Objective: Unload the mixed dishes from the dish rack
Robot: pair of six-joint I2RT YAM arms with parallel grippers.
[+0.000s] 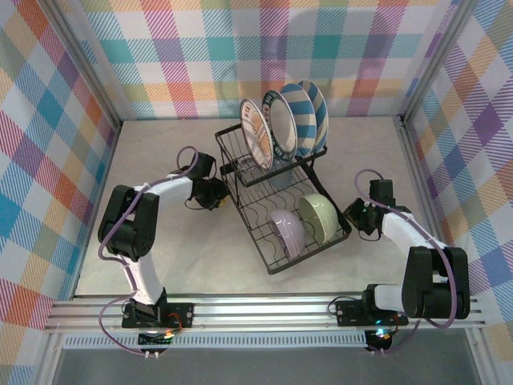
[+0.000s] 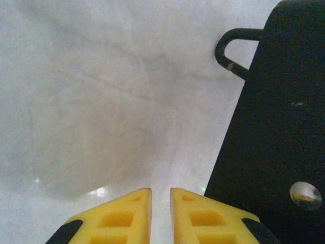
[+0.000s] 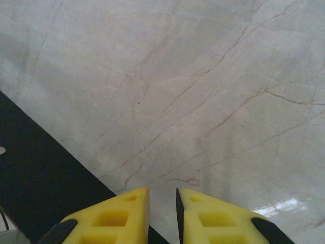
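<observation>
Gleaming marble table [image 1: 200, 253], plaid walls [image 1: 192, 56].

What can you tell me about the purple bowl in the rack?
The lavender bowl is plain, smooth and a little shiny, perhaps ceramic or plastic. It stands on its edge, tilted, in the lower, nearer level of the black wire dish rack, propped between curved dividers. The pale green bowl stands close beside it on the right; whether they touch cannot be told.
</observation>
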